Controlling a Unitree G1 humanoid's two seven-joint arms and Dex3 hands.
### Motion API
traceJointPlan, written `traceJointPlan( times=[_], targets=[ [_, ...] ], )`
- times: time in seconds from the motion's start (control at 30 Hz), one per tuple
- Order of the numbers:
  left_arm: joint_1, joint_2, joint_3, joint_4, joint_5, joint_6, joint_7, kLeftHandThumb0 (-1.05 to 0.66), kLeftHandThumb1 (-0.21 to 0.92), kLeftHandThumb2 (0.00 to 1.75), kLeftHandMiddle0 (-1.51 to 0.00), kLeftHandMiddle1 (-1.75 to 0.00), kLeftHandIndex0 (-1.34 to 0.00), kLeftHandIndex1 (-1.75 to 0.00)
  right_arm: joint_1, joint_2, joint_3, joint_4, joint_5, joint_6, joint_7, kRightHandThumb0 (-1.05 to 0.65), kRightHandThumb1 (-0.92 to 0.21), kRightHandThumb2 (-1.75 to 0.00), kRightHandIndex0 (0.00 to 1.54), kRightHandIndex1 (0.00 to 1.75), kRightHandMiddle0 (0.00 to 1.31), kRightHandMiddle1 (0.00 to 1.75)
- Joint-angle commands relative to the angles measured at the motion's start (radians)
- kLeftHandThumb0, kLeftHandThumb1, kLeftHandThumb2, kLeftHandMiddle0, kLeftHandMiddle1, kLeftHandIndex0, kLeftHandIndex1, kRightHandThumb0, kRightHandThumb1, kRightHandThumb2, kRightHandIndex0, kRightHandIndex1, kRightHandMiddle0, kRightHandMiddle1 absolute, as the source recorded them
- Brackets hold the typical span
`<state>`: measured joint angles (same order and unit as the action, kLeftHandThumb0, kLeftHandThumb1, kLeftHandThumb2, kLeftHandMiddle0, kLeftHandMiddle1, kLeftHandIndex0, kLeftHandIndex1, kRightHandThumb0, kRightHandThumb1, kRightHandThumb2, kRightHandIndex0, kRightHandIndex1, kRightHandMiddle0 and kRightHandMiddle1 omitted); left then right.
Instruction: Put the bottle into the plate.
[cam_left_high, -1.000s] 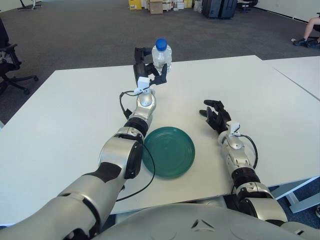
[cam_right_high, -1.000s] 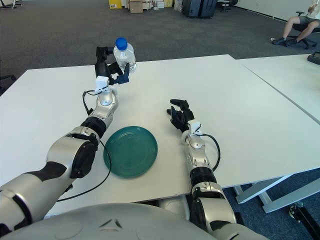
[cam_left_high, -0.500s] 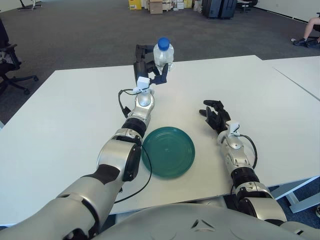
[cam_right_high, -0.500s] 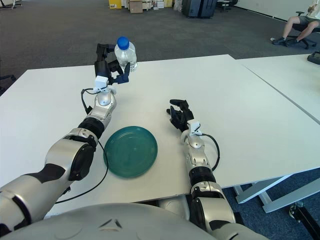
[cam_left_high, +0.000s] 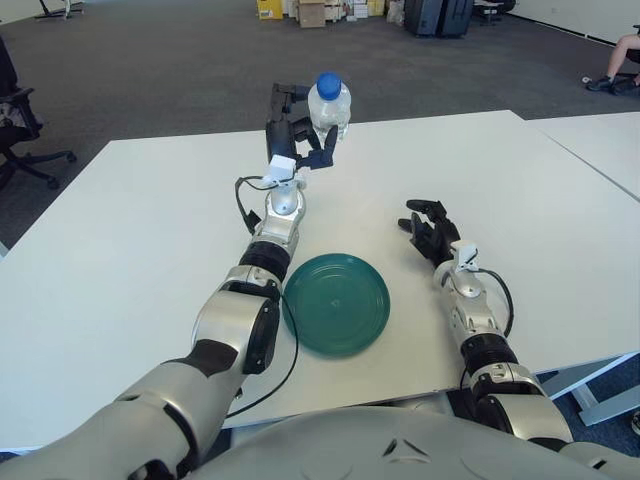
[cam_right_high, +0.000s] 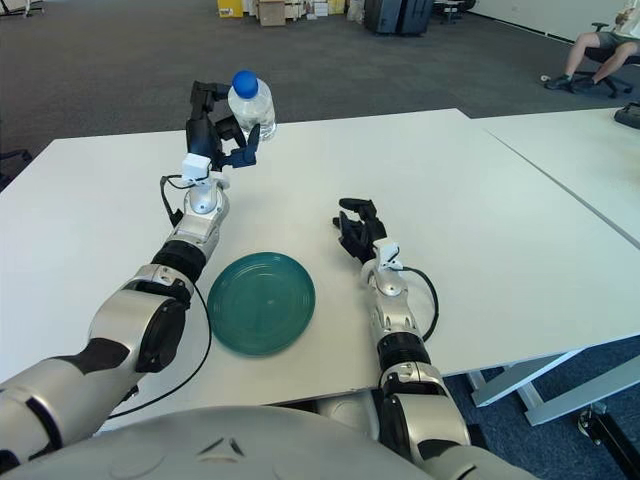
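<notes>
So compared with a second back, the left hand (cam_left_high: 297, 128) has carried the bottle (cam_left_high: 329, 106) a bit higher in the frame and it's still about upright, as it was earlier. The blue cap was already above the far table edge and has only risen slightly, showing against the dark carpet (cam_left_high: 150, 60). The plate (cam_left_high: 337, 303) and the right hand (cam_left_high: 428, 230) look the same as before, no shift I can spot.

Left hand's dark fingers are wrapped around the lower half of the bottle, holding it in the air in the upper middle of the frame, well apart from the plate. The arm stretches out from the lower left, silver shell segments with black joints and a thin black cable looping beside the wrist.

The bottle is clear plastic, roundish body, with a smooth blue screw cap. The plate is a round dark green disc, shallow, with a raised rim and a slightly glossy face, sitting in the lower middle of the frame on the white table (cam_left_high: 130, 230), which is flat and matte.

Right hand shows to the right of the plate, black fingers loosely spread and holding nothing, white wrist piece behind it.
</notes>
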<state>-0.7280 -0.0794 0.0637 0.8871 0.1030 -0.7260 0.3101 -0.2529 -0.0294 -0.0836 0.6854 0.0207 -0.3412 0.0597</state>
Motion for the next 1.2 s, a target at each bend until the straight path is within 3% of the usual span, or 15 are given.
traceJointPlan(
  times=[0.0,0.3,0.67,0.9,1.17],
  targets=[
    [0.017,0.002,0.005,-0.082,-0.042,0.011,-0.046,-0.48,0.28,1.35,-1.22,-1.75,-0.63,-1.75,-0.018,-0.006,0.005,0.007,-0.009,-0.001,-0.008,-0.70,-0.92,-0.67,0.32,0.77,0.00,1.10],
    [0.086,-0.016,0.003,-0.258,-0.166,0.088,-0.201,-0.47,0.29,1.33,-1.20,-1.75,-0.62,-1.75,-0.023,-0.013,0.012,0.005,-0.022,0.020,-0.026,-0.68,-0.92,-0.69,0.31,0.75,0.00,1.11],
    [0.191,-0.028,-0.024,-0.513,-0.247,0.249,-0.318,-0.47,0.29,1.34,-1.19,-1.75,-0.62,-1.75,-0.026,-0.015,0.015,0.000,-0.018,0.035,-0.025,-0.65,-0.92,-0.72,0.34,0.72,0.00,1.09],
    [0.222,-0.023,-0.030,-0.589,-0.269,0.309,-0.370,-0.47,0.29,1.33,-1.18,-1.75,-0.62,-1.75,-0.032,-0.019,0.016,0.005,-0.013,0.037,-0.018,-0.64,-0.92,-0.74,0.35,0.72,0.00,1.07],
    [0.243,-0.012,-0.037,-0.624,-0.254,0.319,-0.404,-0.47,0.30,1.33,-1.19,-1.75,-0.62,-1.75,-0.034,-0.023,0.015,0.007,-0.006,0.041,-0.009,-0.64,-0.92,-0.75,0.34,0.70,0.00,1.05]
  ],
)
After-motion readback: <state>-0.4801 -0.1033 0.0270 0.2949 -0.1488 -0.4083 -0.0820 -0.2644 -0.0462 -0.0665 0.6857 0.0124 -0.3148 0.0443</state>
